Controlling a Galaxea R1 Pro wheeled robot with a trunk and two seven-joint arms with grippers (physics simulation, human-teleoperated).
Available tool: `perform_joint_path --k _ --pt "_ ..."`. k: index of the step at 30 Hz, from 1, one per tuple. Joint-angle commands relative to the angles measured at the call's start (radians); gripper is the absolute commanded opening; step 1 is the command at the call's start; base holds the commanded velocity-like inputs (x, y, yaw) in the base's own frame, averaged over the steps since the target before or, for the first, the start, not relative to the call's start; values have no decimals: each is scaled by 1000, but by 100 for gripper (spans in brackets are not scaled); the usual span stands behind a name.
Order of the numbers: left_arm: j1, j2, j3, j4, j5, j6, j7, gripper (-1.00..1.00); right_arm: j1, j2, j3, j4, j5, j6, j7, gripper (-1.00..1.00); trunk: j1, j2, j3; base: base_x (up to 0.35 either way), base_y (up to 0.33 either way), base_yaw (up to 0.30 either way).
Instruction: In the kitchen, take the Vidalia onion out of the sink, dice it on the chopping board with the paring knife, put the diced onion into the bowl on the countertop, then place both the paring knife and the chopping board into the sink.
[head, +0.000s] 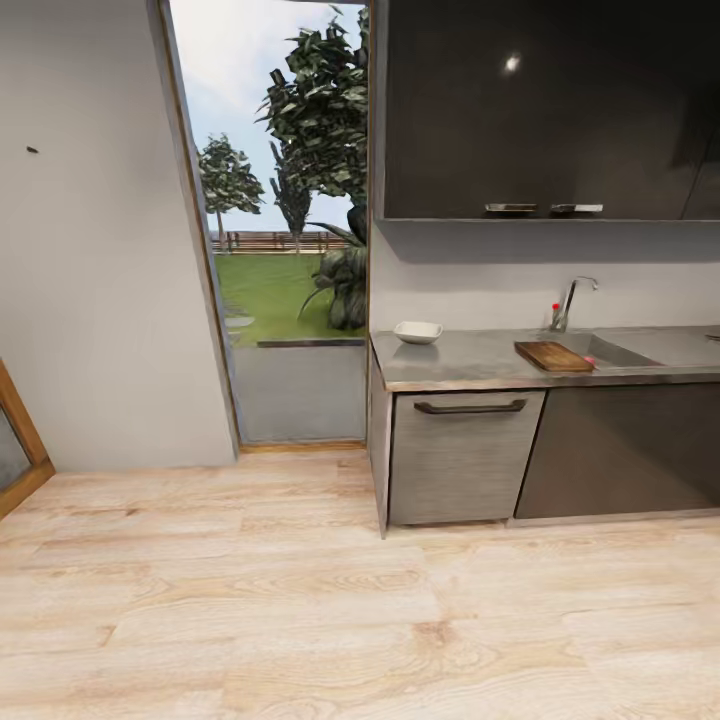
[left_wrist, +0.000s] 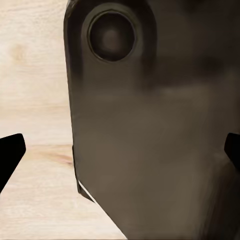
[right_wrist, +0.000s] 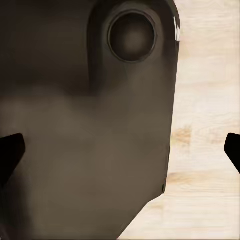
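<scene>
Sink (head: 612, 350) sits sunk into my countertop (head: 470, 358) toward the right, and from here I cannot tell what lies in its basin. One curved faucet (head: 572, 298) rises behind it, with a small red object (head: 556, 311) just beside its base. One chopping board (head: 553, 356) lies flat on the countertop, its far end touching the sink's near-left edge. One white bowl (head: 418, 332) stands well to the left of the board, near the counter's end; its inside is too small for me to read. Below the worktop I count one drawer front with a dark handle (head: 470, 407) and one plain cabinet door (head: 625, 450) beside it. Above hangs a dark wall cabinet (head: 545, 110). To the left, an open doorway (head: 285, 230) shows grass and trees. Pale wooden floor (head: 300, 600) spreads before me. Both my grippers (left_wrist: 120, 155) (right_wrist: 120, 155) hang with fingertips spread wide apart, holding nothing, over that floor and a dark part of my body.
</scene>
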Motion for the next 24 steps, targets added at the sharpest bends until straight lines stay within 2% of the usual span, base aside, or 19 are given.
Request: perform_joint_path --k 1,8,24 --pt "0 5 3 3 -3 -2 0 100 -2 6 2 -6 2 -6 0 100 0 0 0 0 0 0" --pt "1 1 6 -13 1 -9 0 100 -2 41 3 -34 0 -14 -2 100 0 0 0 0 0 0" --pt "1 3 7 -45 2 -22 1 100 -2 44 1 -42 -1 -30 -3 100 0 0 0 0 0 0"
